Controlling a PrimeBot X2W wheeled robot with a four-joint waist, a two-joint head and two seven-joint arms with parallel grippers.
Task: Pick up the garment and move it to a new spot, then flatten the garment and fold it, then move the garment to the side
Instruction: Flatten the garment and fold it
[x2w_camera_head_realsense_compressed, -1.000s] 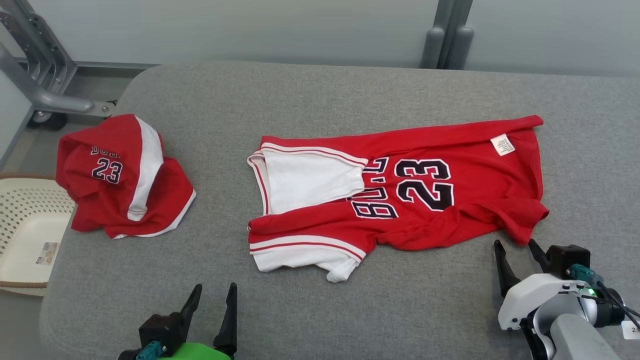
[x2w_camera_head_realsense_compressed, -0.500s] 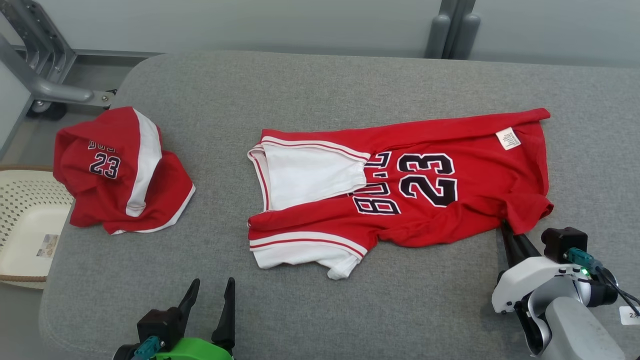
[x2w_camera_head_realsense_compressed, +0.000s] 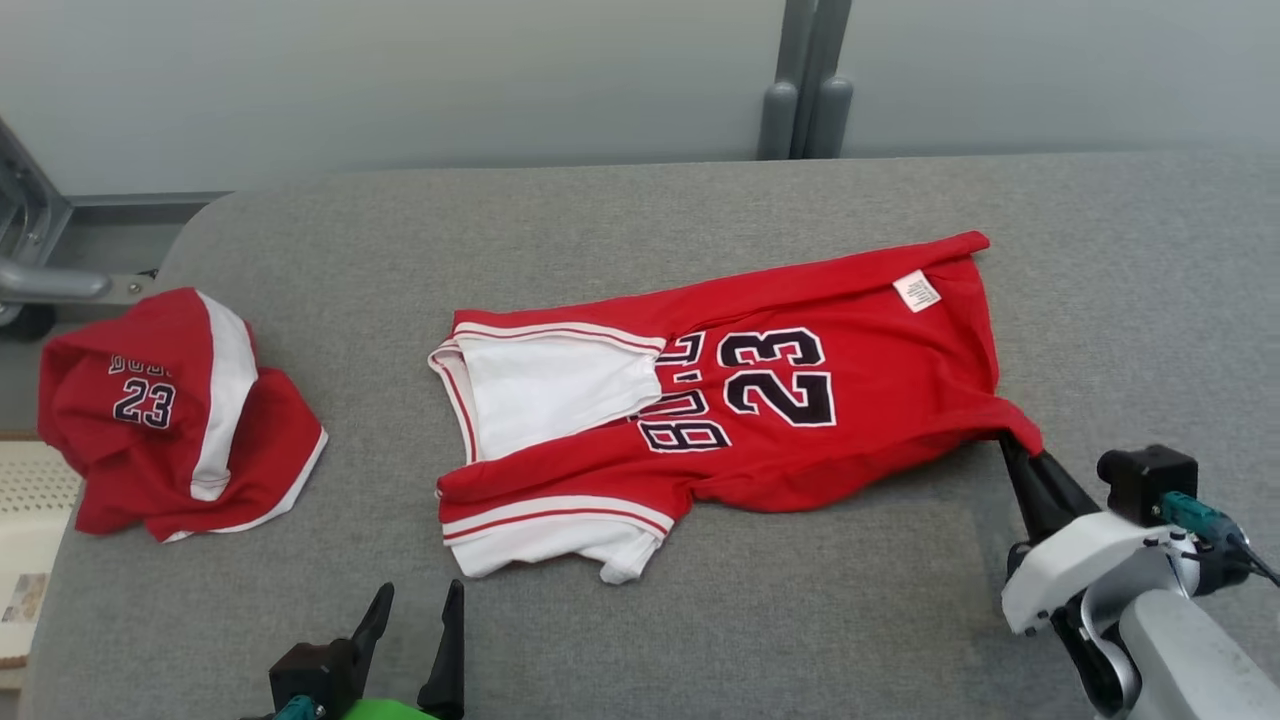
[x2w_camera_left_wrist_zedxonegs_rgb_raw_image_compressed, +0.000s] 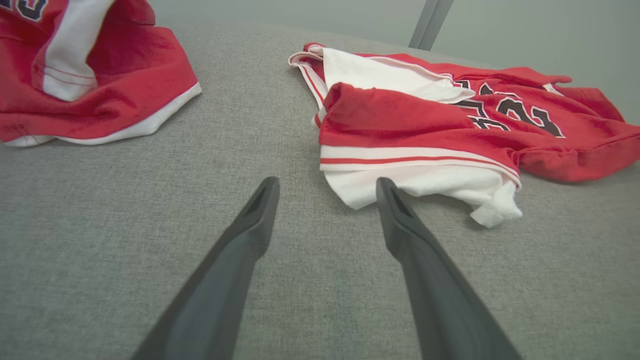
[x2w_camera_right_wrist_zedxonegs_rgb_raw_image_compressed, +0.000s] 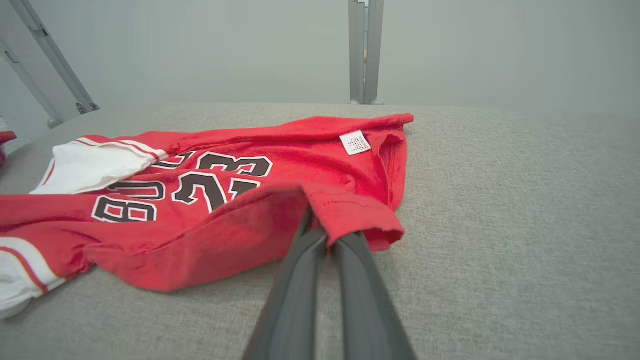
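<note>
A red and white jersey (x2w_camera_head_realsense_compressed: 760, 400) with the number 23 lies crumpled across the middle of the grey padded table (x2w_camera_head_realsense_compressed: 700, 620). My right gripper (x2w_camera_head_realsense_compressed: 1015, 450) is shut on the jersey's near right hem corner, which is lifted a little off the table; in the right wrist view that hem (x2w_camera_right_wrist_zedxonegs_rgb_raw_image_compressed: 350, 212) drapes over the closed fingers (x2w_camera_right_wrist_zedxonegs_rgb_raw_image_compressed: 320, 240). My left gripper (x2w_camera_head_realsense_compressed: 412, 600) hovers open near the front edge, short of the jersey's white sleeve (x2w_camera_left_wrist_zedxonegs_rgb_raw_image_compressed: 425, 185), nothing between its fingers (x2w_camera_left_wrist_zedxonegs_rgb_raw_image_compressed: 260, 205).
A second red and white garment (x2w_camera_head_realsense_compressed: 165, 415) with 23 on it lies bunched at the table's left edge. A pale perforated basket (x2w_camera_head_realsense_compressed: 25, 540) sits off the left side. A grey metal frame (x2w_camera_head_realsense_compressed: 40, 280) stands at the back left, a post (x2w_camera_head_realsense_compressed: 805, 80) behind the table.
The right gripper has closed on the jersey's near right hem corner and lifted it slightly. The head camera has shifted, moving the whole scene left and down. The left gripper stays open.
</note>
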